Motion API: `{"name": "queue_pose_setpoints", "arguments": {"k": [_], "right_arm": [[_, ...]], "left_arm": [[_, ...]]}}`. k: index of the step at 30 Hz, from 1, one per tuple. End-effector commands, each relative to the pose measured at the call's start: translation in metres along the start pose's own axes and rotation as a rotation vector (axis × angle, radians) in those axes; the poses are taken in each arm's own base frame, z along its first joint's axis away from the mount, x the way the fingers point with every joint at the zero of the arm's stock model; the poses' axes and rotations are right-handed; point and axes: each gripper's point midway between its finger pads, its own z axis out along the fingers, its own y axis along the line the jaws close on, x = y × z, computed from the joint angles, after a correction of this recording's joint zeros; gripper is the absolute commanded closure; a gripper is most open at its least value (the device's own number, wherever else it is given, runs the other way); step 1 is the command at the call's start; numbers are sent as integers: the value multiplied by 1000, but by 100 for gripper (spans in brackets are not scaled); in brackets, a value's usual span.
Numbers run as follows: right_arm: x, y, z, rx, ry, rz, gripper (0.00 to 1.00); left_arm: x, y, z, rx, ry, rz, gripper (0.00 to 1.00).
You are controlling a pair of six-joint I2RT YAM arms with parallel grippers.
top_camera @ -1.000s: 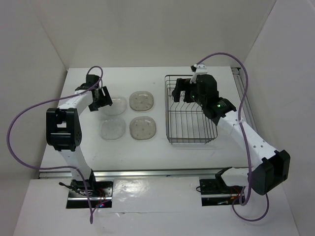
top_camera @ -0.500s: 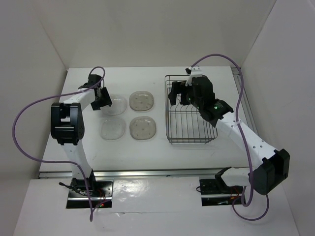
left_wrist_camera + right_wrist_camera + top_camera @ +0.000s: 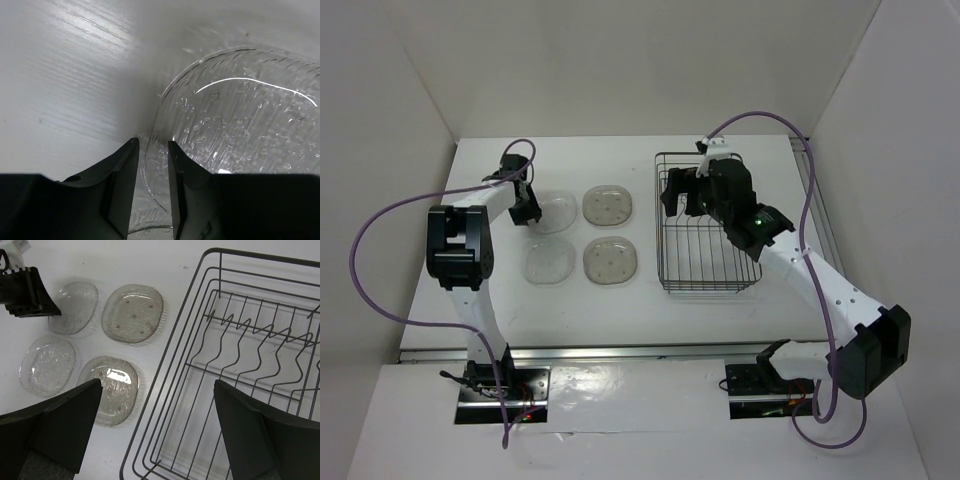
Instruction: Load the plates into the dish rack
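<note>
Four plates lie in a square left of the dish rack [image 3: 710, 250]: a clear plate [image 3: 554, 213] far left, a smoky plate [image 3: 608, 205] far right, a clear plate [image 3: 548, 263] near left and a smoky plate [image 3: 611, 260] near right. My left gripper [image 3: 525, 205] is down at the far clear plate's left rim. In the left wrist view its fingers [image 3: 125, 185] straddle that rim [image 3: 155, 170] with a narrow gap, and the plate [image 3: 240, 125] rests on the table. My right gripper [image 3: 680, 195] hangs wide open and empty [image 3: 158, 385] over the rack's left edge [image 3: 235, 322].
The right wrist view shows all the plates, among them the near smoky plate [image 3: 112, 385] and the far smoky plate [image 3: 132, 314], with my left gripper [image 3: 30, 292] at the upper left. White walls close in the table on three sides. A rail [image 3: 810, 190] runs along the right edge.
My left arm's elbow has swung up and right, and its gripper has settled slightly left on the clear plate's rim. My right gripper has drifted left over the rack.
</note>
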Motion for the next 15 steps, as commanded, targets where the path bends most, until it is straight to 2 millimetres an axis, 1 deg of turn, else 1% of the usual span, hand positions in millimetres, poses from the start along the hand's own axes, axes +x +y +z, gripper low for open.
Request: {"name": "queue_pose_setpoints", "arguments": {"k": [1, 3, 4, 5, 7, 8, 10, 11, 12, 13, 14, 15], "right_arm": [[-27, 6, -15, -19, -102, -4, 0], [-26, 10, -15, -28, -101, -7, 0], [-26, 10, -15, -28, -101, -7, 0], [-32, 11, -19, -33, -119, -4, 0], [-32, 11, -19, -33, -120, -4, 0], [-32, 11, -19, -33, -120, -4, 0], [-32, 11, -19, -33, -120, -4, 0], [-32, 11, -19, -33, -120, -4, 0], [-28, 10, -18, -31, -111, -5, 0], [-30, 11, -17, -33, -120, -4, 0], [-27, 12, -15, -40, -109, -6, 0], [-24, 11, -13, -39, -107, -6, 0]], "left_arm": [[-10, 4, 1, -26, -19, 9, 59], [-8, 5, 4, -29, -10, 10, 59], [-8, 6, 4, -38, -14, 10, 67], [-7, 9, 4, -50, -9, 12, 84], [-9, 11, 6, -70, -17, 3, 92], [-7, 12, 6, -74, -8, 4, 98], [-13, 13, 0, -80, -25, 2, 100], [-21, 16, -2, -108, -49, 0, 100], [-20, 17, -6, -109, -47, 1, 100], [-21, 19, -6, -119, -51, 1, 100], [-29, 18, -16, -117, -79, -14, 100], [-33, 17, -21, -111, -94, -17, 100]]}}
